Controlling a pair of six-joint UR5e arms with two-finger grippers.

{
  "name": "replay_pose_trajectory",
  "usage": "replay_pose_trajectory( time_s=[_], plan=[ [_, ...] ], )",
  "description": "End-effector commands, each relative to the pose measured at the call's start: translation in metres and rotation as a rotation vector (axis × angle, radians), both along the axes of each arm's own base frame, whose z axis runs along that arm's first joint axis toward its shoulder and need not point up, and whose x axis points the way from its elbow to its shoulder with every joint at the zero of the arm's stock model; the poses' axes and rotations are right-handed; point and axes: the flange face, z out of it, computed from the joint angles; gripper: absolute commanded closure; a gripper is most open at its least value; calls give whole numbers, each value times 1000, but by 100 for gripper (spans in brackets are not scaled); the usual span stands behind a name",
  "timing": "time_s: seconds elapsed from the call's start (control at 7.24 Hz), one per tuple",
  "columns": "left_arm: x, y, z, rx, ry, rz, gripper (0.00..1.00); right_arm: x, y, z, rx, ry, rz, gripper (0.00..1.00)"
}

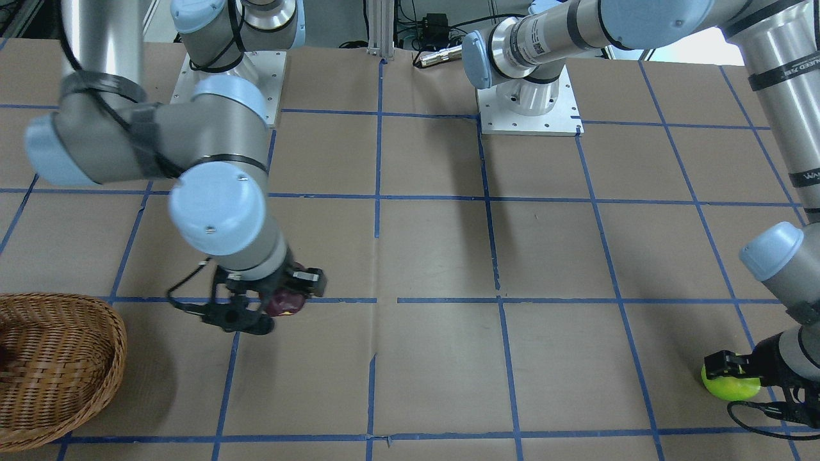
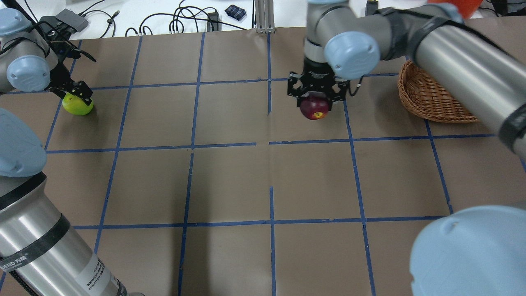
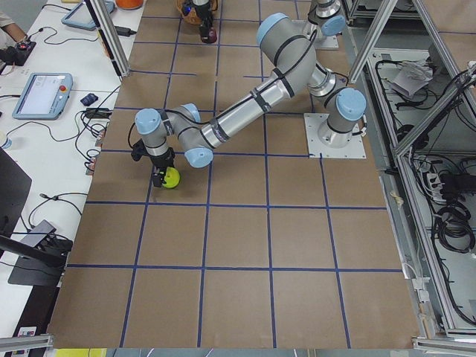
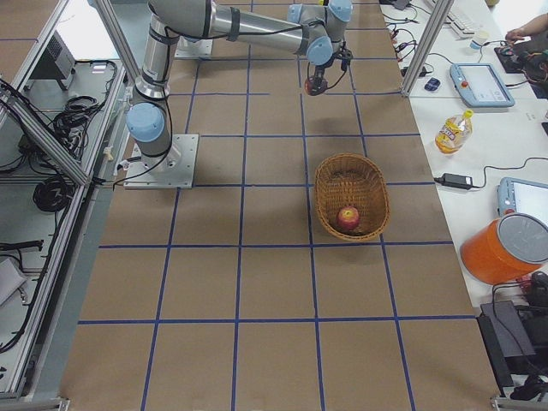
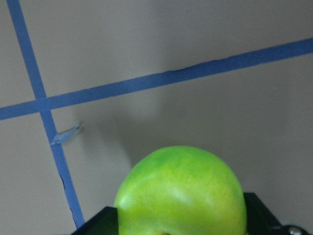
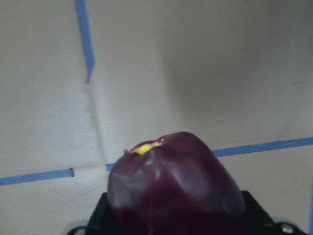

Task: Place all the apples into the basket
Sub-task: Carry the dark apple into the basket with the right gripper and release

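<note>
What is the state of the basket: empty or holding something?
Not empty: the exterior right view shows one red apple lying inside the basket.

Brown table [image 2: 230,181], blue tape grid [image 2: 164,147]; wicker basket [image 2: 427,98] on robot's right side, green apple [image 2: 77,106] far left.

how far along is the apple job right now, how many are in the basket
Done: one red apple lies in the basket. In hand: the right gripper is shut on the dark maroon apple, short of the basket. The left gripper is closing on the green apple at the opposite end of the table, apparently not yet lifted. Left: both of these apples must go into the basket.
</note>
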Motion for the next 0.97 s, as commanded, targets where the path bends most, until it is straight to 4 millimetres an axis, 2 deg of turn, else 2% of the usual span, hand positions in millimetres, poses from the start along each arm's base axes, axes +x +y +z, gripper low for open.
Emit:
replay_pose_trajectory(
  time_s=[0.0,0.14,0.28,0.41,0.55,0.69,0.83],
  plan=[
    [-2,1,0,8,1,0,76,-159,-12,33,8,19,-135,100],
    [2,1,-2,5,0,1,61,-210,-13,40,-4,70,-94,100],
    [6,0,-5,1,-3,0,41,-251,-13,31,10,66,-27,100],
    [9,-6,3,-11,-7,-2,13,-292,-12,23,17,47,10,100],
    [13,-12,10,-21,-13,-3,0,-317,-20,4,5,45,40,100],
    [20,-9,9,-10,-7,6,0,-349,-29,-16,-11,105,57,100],
    [30,-5,10,-11,-3,23,0,-363,-36,-45,15,120,50,100]
  ],
)
